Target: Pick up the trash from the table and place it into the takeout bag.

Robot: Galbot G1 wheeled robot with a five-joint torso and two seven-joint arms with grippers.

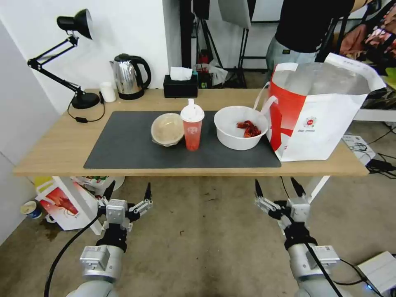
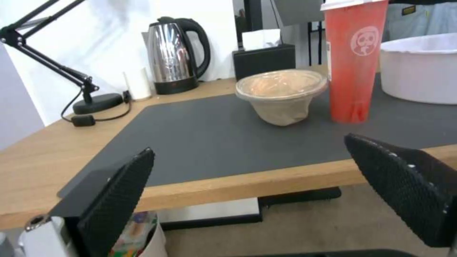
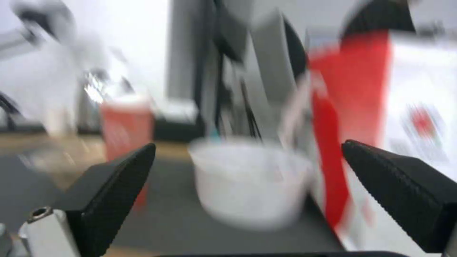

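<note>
Two grippers of mine, left gripper point(image 1: 127, 192) and right gripper point(image 1: 279, 187), are spread wide and empty in front of the light-wood table point(image 1: 53, 150), higher than its top; white-and-red foil-lined takeout bag point(image 1: 317, 119) stands at its right end. Left wrist: beige lidded round container point(image 2: 281, 94) beside red drink cup point(image 2: 355, 60) with panda logo. Right wrist: white round bowl point(image 3: 252, 182), blurred.

Long light-wood table point(image 1: 53, 152) spans mid-frame, carrying a dark grey rectangular mat point(image 1: 132, 144) centre, black desk lamp point(image 1: 78, 99) upper left, boxy white-and-red takeout bag point(image 1: 326, 123) right.
</note>
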